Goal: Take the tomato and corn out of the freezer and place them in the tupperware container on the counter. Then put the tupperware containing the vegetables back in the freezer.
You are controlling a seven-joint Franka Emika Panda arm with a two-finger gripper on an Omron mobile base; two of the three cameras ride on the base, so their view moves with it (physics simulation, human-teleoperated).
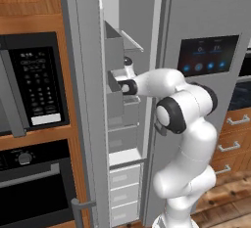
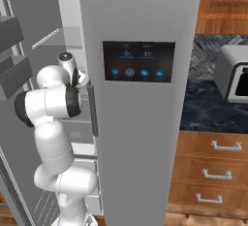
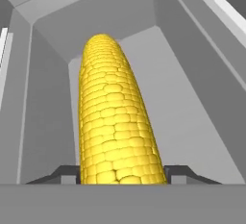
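The corn (image 3: 115, 117) is seen lying in a grey freezer (image 1: 122, 100) bin, its long axis running away from the hand, its rounded tip pointed at the back wall. The jaws flank its near end; contact cannot be told.

Nothing here can be read outright. The dark touch panel (image 2: 138, 61) on the tall grey fridge door carries two small pale readouts that look like digits over a row of round blue icons, too blurred to make out. The black microwave's keypad (image 1: 39, 86) shows rows of tiny white markings and a white strip below them, equally illegible from where I stand.
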